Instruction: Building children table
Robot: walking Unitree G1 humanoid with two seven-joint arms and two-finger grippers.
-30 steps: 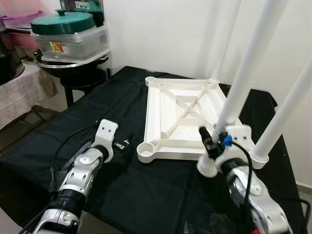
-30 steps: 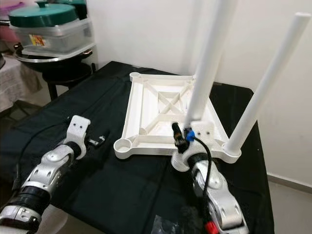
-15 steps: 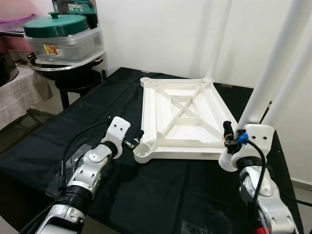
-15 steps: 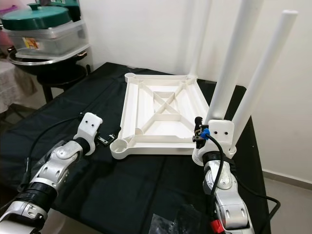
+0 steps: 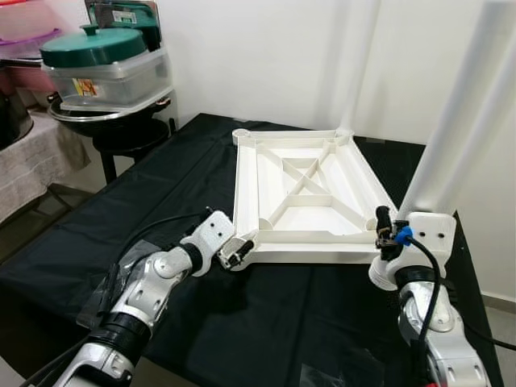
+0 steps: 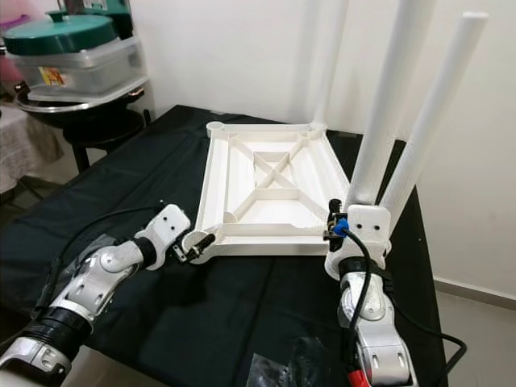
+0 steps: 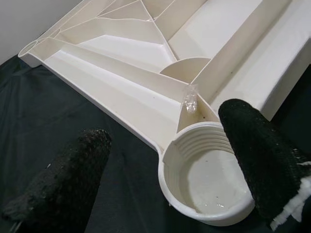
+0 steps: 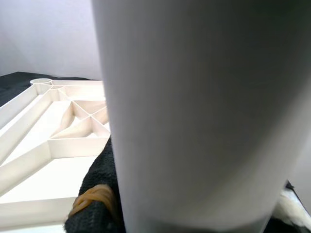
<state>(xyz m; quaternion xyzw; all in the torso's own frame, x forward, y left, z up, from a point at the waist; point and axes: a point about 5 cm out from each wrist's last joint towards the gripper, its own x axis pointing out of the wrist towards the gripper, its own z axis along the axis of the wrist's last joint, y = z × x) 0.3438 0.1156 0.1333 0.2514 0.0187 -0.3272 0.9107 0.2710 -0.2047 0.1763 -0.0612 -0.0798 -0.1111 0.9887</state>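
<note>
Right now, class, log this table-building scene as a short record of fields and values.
Surface: black cloth
Main part: white tabletop, underside up
Legs standing: two white legs, at the far right and near right corners
Empty socket: near left corner, threaded inside
Left gripper: open, fingers either side of that socket
Right gripper: shut on a third leg, near its base

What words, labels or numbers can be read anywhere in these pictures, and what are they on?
No text can be read.
Sticker on the clear plastic container with the green lid: red and yellow print, too small and blurred to read.
Label on the green thing behind it: too blurred to read.
White tabletop, its legs, the black cloth, left gripper and right gripper: no markings visible.
</note>
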